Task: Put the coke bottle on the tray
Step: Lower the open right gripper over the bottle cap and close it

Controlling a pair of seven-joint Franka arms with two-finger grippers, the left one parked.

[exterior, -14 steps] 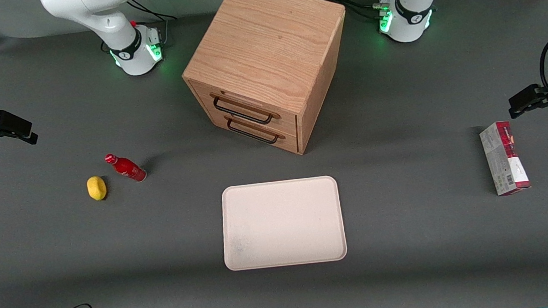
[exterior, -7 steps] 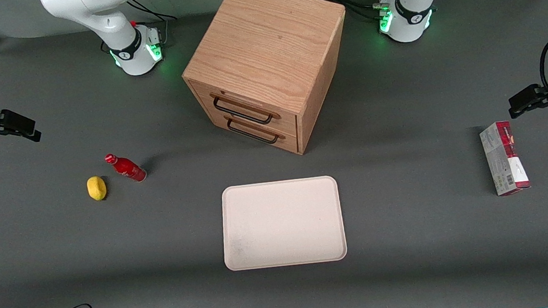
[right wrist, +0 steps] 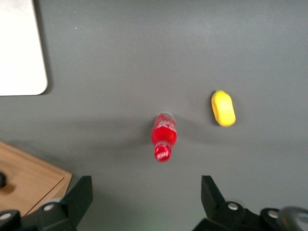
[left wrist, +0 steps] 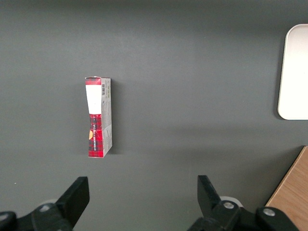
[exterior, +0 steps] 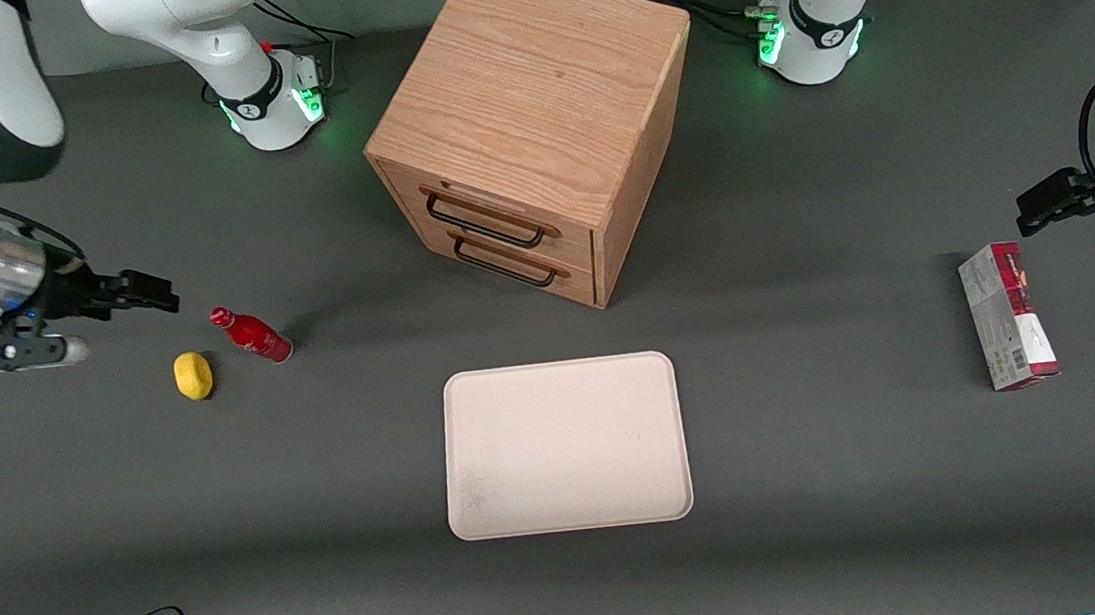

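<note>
right wrist view shows my end effector [right wrist: 144, 202] wide open above the standing coke bottle [right wrist: 164, 136]; i fear knocking it over toward the lemon [right wrist: 223, 108], away from the tray [right wrist: 19, 48].

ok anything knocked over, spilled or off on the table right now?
Nothing stands out. The coke bottle stands upright beside the lemon, the tray lies flat and bare, and the cabinet has both drawers shut. The carton lies flat toward the parked arm's end. The gripper, open, hovers near the bottle.
</note>
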